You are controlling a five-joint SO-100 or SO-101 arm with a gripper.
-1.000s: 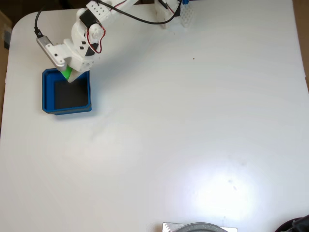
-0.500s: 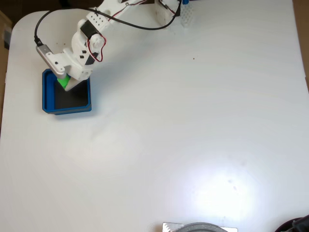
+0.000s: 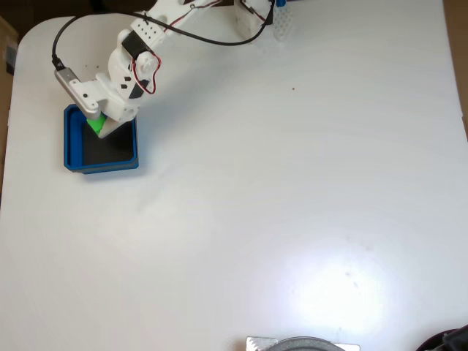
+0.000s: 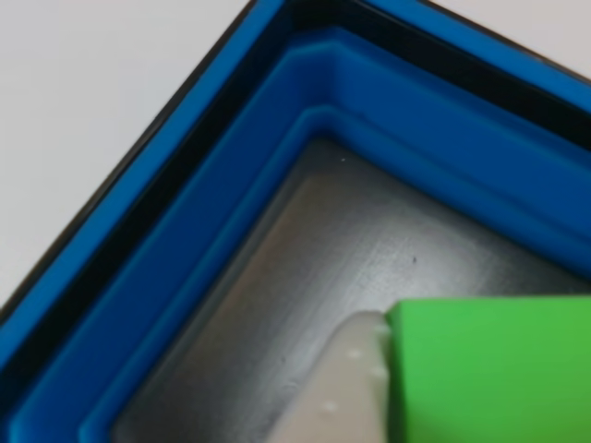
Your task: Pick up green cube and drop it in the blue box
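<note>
One green cube held over the blue box.

Two fingers of the gripper (image 3: 100,127) pinch the green cube (image 3: 95,123) above the upper part of the blue box (image 3: 70,150), which sits near the 10 o'clock corner of the white table (image 3: 292,197) in the fixed view. In the other view the green cube (image 4: 489,369) fills the 5 o'clock corner, one pale finger (image 4: 346,388) pressed against its left face, with the dark floor and stepped walls of the blue box (image 4: 231,212) beneath. From the gripper the white arm (image 3: 135,58) rises toward 1 o'clock, trailed by a black cable (image 3: 205,33). A grey round object (image 3: 301,344) shows at the 6 o'clock edge, well apart from the box.
</note>
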